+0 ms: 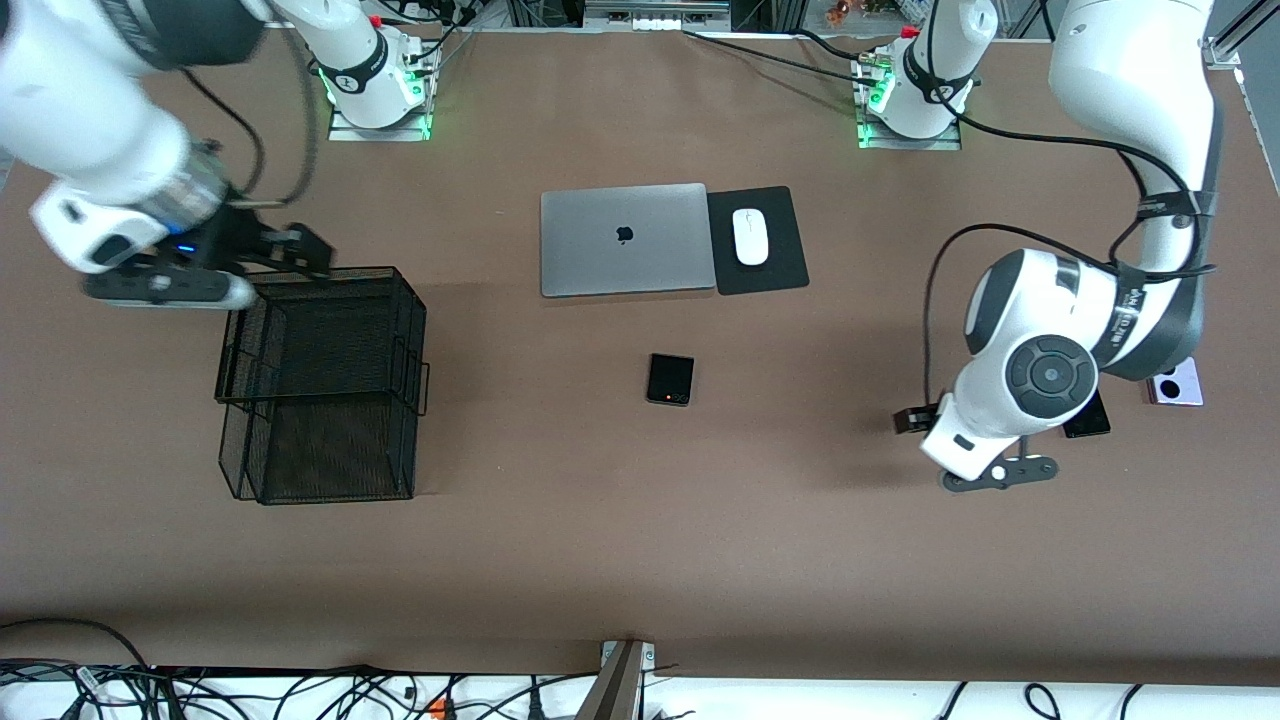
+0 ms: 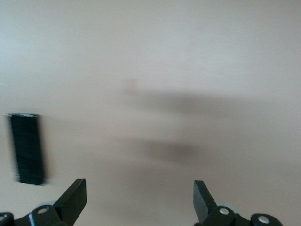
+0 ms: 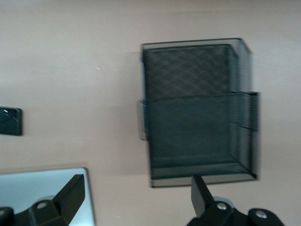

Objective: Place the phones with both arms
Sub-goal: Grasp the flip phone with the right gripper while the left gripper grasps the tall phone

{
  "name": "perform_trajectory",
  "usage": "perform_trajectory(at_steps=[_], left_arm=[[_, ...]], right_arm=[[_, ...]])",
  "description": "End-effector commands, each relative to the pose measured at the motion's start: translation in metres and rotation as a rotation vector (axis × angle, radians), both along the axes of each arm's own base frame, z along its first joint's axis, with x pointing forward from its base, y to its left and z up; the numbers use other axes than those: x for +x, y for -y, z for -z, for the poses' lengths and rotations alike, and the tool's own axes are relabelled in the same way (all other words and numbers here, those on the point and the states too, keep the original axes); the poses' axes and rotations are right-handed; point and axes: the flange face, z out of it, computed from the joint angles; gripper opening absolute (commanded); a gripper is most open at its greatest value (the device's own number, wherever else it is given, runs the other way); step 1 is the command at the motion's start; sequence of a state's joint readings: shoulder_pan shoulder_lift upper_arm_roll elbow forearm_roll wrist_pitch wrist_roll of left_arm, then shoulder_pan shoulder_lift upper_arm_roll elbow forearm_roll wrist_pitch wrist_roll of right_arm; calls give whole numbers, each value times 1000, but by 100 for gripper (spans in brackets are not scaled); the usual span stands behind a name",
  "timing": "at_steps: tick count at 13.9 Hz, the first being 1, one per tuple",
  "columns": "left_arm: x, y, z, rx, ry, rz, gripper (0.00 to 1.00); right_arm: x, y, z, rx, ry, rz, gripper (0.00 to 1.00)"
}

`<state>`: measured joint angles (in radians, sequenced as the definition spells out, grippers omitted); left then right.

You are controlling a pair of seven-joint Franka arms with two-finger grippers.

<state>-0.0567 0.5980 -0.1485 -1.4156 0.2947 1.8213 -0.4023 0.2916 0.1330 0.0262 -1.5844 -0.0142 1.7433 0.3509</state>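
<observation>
We see the squarish glossy black phone (image 1: 670, 379) flat on the matte brown bench (image 1: 640, 560). Left gripper (image 2: 140, 197) and right gripper (image 3: 136, 195), the latter over the wire-mesh basket (image 1: 322, 385), hold nothing, fingers spread wide.

The right arm is seen at the frame's upper left, its end effector (image 3: 136, 200) spread open; the left arm is folded at the right edge, its end effector (image 2: 140, 200) likewise open.
</observation>
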Motion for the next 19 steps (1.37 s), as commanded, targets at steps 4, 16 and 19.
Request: perform_trajectory(at_steps=[4,16,19], left_arm=[[-8,-138,11,9,-87,20,100],[-69,-292,118,-73,40,45,100],[-84,-297,146,-97,72,51,100]], right_arm=[[-12,-168,47,53,42,119,100],[-48,-337,222,28,65,84,100],[-49,-353,267,47,99,56,100]])
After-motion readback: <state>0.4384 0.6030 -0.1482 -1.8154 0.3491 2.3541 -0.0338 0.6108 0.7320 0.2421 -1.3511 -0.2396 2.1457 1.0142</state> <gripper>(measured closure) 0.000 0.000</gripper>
